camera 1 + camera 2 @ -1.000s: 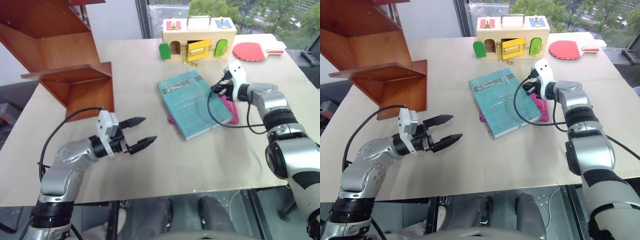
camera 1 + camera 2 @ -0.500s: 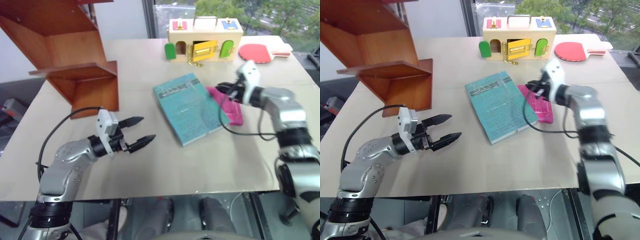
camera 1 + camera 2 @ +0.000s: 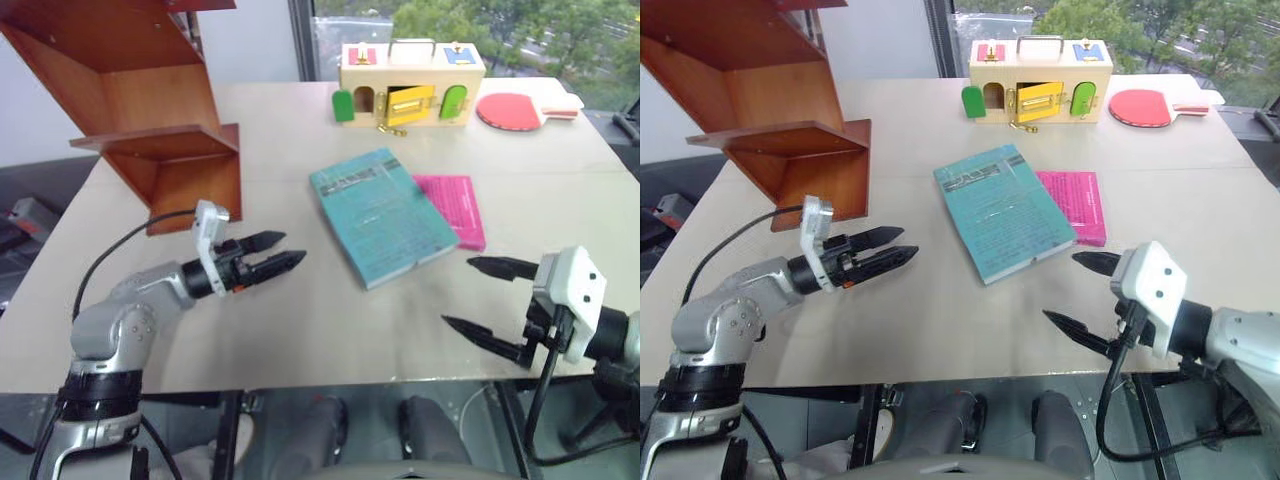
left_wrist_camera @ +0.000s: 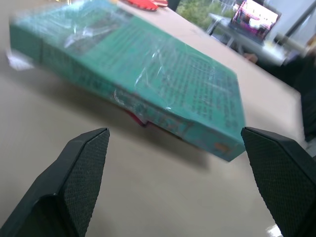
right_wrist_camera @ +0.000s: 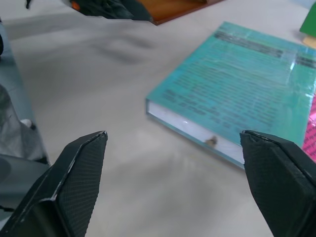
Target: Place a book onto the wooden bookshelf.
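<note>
so the right gripper (image 3: 1078,292) has pulled way back from the books toward the desk's (image 3: 300,330) near edge since the earlier frame, and its fingers are now spread wide with nothing between them. left gripper (image 3: 268,264) has rolled over a bit but sits in roughly the same spot, near the left side of the desk, jaws open and empty too.

teal-green book (image 3: 384,214) lies flat around the middle of the desk, overlapping the edge of the magenta-pink book (image 3: 452,207) on its right. its long axis runs diagonally, near corner pointing toward the right gripper, far end angled toward the pale wooden box with coloured doors (image 3: 410,80).

the bit that matters: the book sits between the two grippers, to the right of the left one and up-left of the right one. the left fingers point pretty much straight at its long side, and the right wrist view looks onto its near corner. wooden bookshelf (image 3: 150,110) is at the far left corner, well apart from the book, so my guess is both need to close in from either side.
</note>
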`<control>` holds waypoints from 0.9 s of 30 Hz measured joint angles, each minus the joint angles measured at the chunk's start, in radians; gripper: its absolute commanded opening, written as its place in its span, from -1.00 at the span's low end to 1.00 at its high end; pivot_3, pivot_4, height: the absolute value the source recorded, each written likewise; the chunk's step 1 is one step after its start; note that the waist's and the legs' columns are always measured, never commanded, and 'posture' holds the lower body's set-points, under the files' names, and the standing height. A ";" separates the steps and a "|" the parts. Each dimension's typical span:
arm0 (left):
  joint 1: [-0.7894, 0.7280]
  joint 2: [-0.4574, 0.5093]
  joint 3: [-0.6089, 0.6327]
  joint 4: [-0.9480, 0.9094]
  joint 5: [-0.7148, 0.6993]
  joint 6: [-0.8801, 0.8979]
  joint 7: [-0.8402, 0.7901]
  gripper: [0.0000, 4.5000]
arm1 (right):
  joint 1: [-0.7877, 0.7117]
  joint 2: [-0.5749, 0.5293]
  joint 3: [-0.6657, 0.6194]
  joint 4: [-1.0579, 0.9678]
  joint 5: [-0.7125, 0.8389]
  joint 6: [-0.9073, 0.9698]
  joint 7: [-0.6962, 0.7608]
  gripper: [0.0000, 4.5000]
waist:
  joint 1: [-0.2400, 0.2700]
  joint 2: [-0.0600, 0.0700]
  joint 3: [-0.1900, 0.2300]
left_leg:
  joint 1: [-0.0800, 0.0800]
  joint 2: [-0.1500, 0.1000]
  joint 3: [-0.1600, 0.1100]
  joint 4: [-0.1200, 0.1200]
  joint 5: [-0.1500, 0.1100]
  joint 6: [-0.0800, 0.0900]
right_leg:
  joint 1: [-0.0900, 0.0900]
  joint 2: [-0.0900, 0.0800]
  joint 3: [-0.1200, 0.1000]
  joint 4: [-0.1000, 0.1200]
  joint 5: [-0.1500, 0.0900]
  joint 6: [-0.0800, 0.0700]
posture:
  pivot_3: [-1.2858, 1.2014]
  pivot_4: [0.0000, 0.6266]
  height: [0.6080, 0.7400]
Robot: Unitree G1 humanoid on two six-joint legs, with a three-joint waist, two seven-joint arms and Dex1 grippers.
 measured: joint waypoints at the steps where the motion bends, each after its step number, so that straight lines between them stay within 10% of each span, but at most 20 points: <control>1: -0.028 -0.011 0.009 0.029 -0.033 0.086 0.040 1.00 | -0.007 0.006 -0.005 -0.008 0.005 -0.002 -0.038 0.97 | -0.001 0.000 0.000 | 0.000 0.000 0.000 0.000 0.000 0.000 | 0.000 0.000 0.000 0.000 0.000 0.000 | 0.03 -0.52 1.00; 9: -0.213 -0.173 0.048 0.255 -0.095 0.377 0.288 1.00 | -0.036 -0.001 0.091 -0.013 -0.023 -0.037 -0.186 0.97 | 0.016 -0.004 0.000 | -0.002 -0.002 0.000 0.000 0.003 -0.005 | -0.001 -0.001 0.000 0.001 0.000 0.000 | 0.03 -0.52 1.00; 23: -0.513 -0.383 0.170 0.688 -0.055 0.325 0.422 1.00 | -0.045 -0.028 0.172 -0.014 -0.008 -0.092 -0.334 0.97 | 0.020 -0.007 -0.001 | -0.003 -0.002 0.000 0.000 0.003 -0.005 | -0.001 -0.001 0.001 0.001 0.000 0.000 | 0.03 -0.52 1.00; 27: -0.546 -0.394 0.165 0.757 -0.027 0.307 0.381 0.24 | -0.046 -0.037 0.174 -0.014 -0.005 -0.093 -0.353 1.00 | 0.019 -0.007 -0.001 | -0.003 -0.002 0.000 0.000 0.003 -0.005 | -0.002 0.000 0.001 0.001 0.000 0.000 | 0.03 -0.52 1.00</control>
